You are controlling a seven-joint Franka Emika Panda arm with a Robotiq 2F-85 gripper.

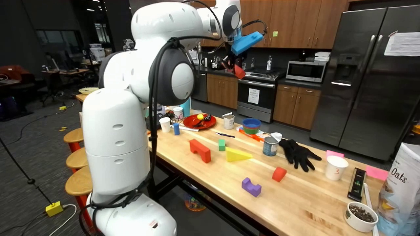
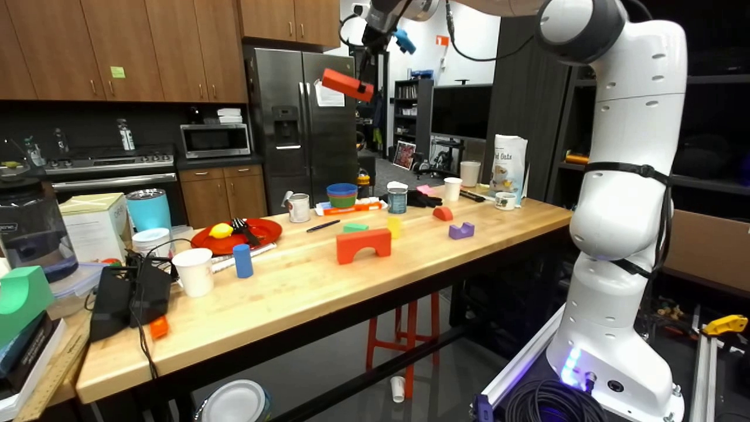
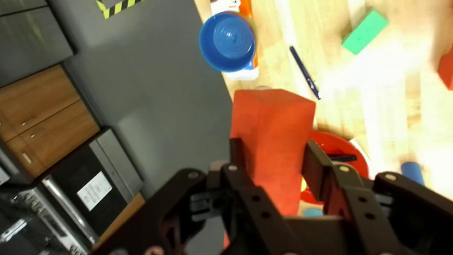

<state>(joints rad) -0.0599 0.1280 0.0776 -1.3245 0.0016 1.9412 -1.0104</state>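
Note:
High above the table, my gripper (image 3: 272, 150) is shut on a long red block (image 3: 274, 117), with a finger against each side. In an exterior view the same red block (image 2: 347, 85) hangs slightly tilted, well clear of the tabletop. Only one end of the held red block (image 1: 239, 71) shows in an exterior view. Below, on the wooden table, lie a red arch block (image 1: 200, 150), a green block (image 1: 221, 144), a yellow wedge (image 1: 238, 154), a purple block (image 1: 251, 187) with a curved notch, and a small red rounded block (image 1: 279, 174).
A red plate (image 1: 210, 124) carries a yellow lemon and black utensils. Stacked bowls (image 1: 251, 126), a tin can (image 1: 270, 146), black gloves (image 1: 298, 154) and a white cup (image 1: 336, 167) stand along the far side. A blue cylinder (image 2: 242, 261) stands near a paper cup (image 2: 194, 272).

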